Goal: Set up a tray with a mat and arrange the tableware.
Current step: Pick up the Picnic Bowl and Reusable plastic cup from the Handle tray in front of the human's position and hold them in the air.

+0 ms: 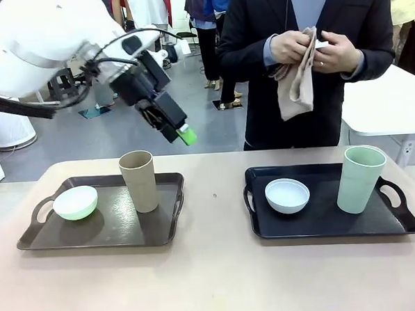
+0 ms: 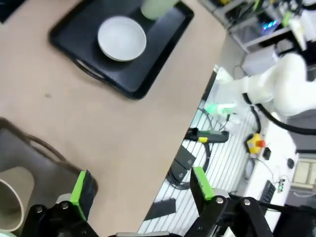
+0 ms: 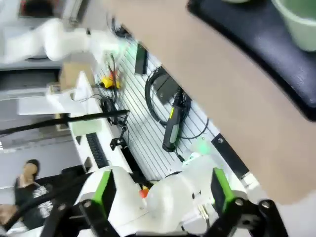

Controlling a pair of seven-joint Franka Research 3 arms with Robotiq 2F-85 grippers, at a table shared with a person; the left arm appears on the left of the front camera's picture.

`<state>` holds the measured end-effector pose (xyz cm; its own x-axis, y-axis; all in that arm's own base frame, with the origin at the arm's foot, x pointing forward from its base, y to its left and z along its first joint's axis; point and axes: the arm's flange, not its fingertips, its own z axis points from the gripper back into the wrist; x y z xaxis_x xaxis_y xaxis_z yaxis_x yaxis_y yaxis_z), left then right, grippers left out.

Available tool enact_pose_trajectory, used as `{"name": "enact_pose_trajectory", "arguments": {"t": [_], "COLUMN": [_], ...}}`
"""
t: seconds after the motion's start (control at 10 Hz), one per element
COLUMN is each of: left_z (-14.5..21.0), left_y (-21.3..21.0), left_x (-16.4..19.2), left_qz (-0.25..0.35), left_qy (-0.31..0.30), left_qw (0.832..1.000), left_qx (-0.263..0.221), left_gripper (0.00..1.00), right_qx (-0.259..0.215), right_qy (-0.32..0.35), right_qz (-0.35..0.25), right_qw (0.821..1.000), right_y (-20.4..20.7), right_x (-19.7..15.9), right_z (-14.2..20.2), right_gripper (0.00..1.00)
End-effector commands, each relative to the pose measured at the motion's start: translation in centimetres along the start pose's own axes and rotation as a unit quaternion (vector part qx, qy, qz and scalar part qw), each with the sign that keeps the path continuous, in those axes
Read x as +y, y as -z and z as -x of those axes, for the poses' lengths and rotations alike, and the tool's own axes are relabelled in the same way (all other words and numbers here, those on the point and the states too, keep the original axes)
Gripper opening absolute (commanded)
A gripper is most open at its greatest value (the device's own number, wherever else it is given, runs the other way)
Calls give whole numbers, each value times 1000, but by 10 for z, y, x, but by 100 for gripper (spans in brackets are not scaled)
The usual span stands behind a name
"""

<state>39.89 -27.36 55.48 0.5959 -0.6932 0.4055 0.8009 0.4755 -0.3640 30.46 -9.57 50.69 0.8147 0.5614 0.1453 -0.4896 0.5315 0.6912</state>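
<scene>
Jaws of the left gripper (image 1: 182,134) stand apart and empty, above the table (image 1: 214,280). The right gripper (image 3: 163,185) is spread wide too, holding nothing. The mint bowl (image 1: 75,203) and tan cup (image 1: 138,181) sit on the brown tray (image 1: 93,238). The white bowl (image 1: 287,195) and green cup (image 1: 360,179) sit on the black tray (image 1: 322,226). The person's hands (image 1: 292,46) grasp a beige cloth (image 1: 298,84).

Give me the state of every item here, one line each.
left gripper: open, holding nothing
right gripper: open, holding nothing
brown tray: lying flat, no mat in it
black tray: lying flat, no mat in it
mint bowl: upright, empty, on brown tray
tan cup: upright on brown tray
white bowl: upright, empty, on black tray
pale green cup: upright on black tray
beige cloth: bunched, held in person's hands
</scene>
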Motion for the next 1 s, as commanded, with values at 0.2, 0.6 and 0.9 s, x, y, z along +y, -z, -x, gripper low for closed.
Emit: {"name": "enact_pose_trajectory", "arguments": {"t": [0.2,0.6,0.9], "left_z": [-20,-115,-107], "left_y": [9,75,83], "left_x": [0,-37,-46], "left_qz": [-47,-106,-91], "left_qy": [-58,-159,-162], "left_qw": [997,981,981], "left_qx": [7,-40,-60], "left_gripper": [100,100,100], "right_qx": [19,-76,-36], "right_qy": [-109,-272,-234], "right_qz": [58,129,151], "right_qw": [992,950,960], "right_y": [-5,-52,-40], "right_x": [-18,-90,-75], "right_z": [-11,-35,-33], "right_gripper": [100,100,100]}}
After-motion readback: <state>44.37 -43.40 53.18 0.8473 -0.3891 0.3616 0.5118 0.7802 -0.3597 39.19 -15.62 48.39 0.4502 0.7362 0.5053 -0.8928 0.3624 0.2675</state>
